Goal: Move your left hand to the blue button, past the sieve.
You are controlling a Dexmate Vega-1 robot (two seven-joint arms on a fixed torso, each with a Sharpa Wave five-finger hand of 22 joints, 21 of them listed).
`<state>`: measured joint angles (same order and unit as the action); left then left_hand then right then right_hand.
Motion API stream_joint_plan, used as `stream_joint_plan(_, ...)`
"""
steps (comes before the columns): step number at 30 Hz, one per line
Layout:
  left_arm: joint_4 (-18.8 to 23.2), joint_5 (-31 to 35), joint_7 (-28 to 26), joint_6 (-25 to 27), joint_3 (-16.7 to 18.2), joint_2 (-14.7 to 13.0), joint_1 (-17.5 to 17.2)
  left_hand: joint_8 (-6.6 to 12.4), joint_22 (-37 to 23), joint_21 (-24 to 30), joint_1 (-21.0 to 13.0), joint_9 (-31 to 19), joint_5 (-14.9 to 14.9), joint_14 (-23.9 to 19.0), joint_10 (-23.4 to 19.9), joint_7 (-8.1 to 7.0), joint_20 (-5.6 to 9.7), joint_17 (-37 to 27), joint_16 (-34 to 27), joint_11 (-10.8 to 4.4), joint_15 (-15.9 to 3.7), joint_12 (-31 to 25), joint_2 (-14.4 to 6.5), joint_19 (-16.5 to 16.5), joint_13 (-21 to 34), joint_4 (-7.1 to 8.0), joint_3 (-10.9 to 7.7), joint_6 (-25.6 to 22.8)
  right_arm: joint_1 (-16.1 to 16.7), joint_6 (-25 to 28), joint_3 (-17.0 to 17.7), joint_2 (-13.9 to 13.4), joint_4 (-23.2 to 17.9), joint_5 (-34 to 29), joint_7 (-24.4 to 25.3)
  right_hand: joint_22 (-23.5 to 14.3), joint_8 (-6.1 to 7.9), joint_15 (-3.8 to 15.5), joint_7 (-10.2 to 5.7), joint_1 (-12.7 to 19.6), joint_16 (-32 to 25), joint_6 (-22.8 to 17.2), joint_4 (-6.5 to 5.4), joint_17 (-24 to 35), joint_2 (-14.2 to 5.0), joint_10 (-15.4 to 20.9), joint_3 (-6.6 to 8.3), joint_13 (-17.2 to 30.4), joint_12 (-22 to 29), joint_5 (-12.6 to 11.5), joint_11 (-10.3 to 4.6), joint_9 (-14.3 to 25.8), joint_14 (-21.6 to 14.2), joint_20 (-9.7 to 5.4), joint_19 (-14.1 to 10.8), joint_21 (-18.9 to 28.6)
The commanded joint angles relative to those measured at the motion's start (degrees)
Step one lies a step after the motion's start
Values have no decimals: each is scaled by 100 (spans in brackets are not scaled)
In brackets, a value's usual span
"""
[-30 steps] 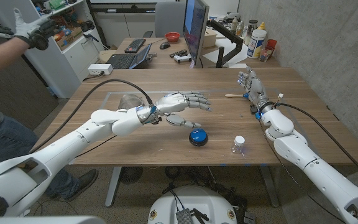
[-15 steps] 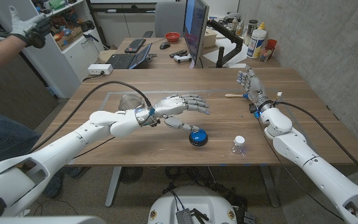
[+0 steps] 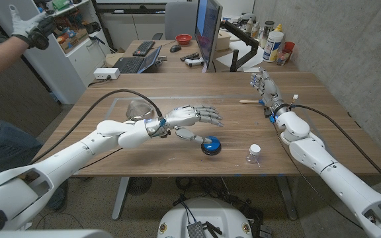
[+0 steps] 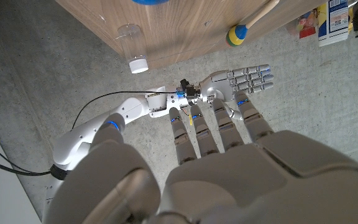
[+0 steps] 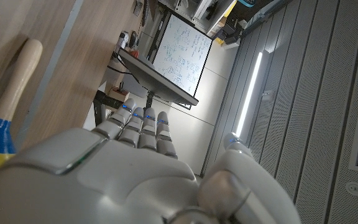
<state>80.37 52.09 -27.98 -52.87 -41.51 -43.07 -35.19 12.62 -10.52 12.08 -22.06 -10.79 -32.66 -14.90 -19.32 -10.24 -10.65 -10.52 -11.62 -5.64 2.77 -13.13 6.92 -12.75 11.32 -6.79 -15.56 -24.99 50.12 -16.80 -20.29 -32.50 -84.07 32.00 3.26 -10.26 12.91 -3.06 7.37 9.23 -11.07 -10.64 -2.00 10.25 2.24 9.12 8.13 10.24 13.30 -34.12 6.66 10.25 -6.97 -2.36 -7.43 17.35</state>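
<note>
The left hand (image 3: pixel 192 118) hovers over the tabletop (image 3: pixel 323 112) with fingers spread and nothing in them, released because the task asks only for a reach, not a grasp. Its thumb hangs lowest, just above the button (image 3: pixel 210 145), which sits at about four o'clock from the palm, near the tabletop's front edge. The sieve (image 3: pixel 136 108) lies behind the forearm at about nine o'clock, so I judge the hand is past it and the reach nearly complete. A small clear bottle (image 3: pixel 254 154) stands at three o'clock from the button, well apart, out of the path. The right hand (image 3: pixel 265 89) waits far off at two o'clock, fingers straight and empty, held level beside a wooden stick (image 3: pixel 250 101), kept clear since this job needs one arm.
</note>
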Motion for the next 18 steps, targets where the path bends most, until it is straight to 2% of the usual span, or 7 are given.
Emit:
stream_joint_plan(1,-223,119,-132,6,-202,-5,79,-7,-17,-18,-53,-11,-41,-26,-50,-5,4,-10,32,-16,-10,3,-31,12,12,-3,27,-55,-107,-149,-45,62,152,-102,-15,-15,-10,-1,-32,4,9,-55,8,25,-56,40,-22,25,-10,-22,10,29,-57,-3,-54,-23)
stream_joint_plan(18,-444,542,-308,80,-637,69,384,-14,-17,-19,-51,-11,-52,-24,-59,1,4,-10,35,-6,-8,13,-35,12,12,-3,35,-85,-93,-244,-40,91,161,-181,61,-16,-31,-9,-49,7,9,-78,14,25,-66,57,-40,26,-22,-30,15,31,-77,-3,-67,-51)
